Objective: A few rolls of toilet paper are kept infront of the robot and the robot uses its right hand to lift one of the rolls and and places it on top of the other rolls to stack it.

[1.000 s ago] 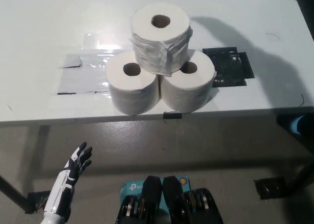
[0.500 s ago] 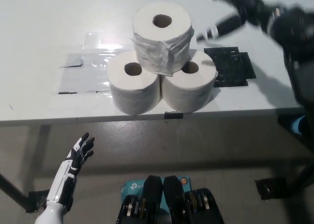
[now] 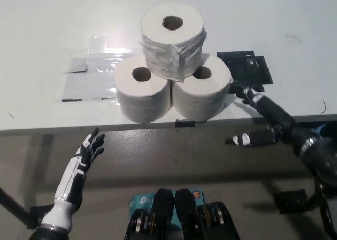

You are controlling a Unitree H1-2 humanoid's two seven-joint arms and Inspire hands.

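White table is sitting over a grey concrete-looking floor, front edge running across mid-frame. Clear glossy tape patch is lying on the tabletop left of the rolls, black tape patch to their right, and a small black tab is showing on the table edge below them. Three toilet paper rolls are standing near the front edge: left roll and right roll touching side by side, top roll resting across both, its wrap wrinkled. Teal box on the floor is showing partial "tp-" lettering, rest not readable. Right hand is hanging at the table edge just beside the right roll, fingers apart, holding nothing. Left hand is idling below the table at lower left, fingers spread.
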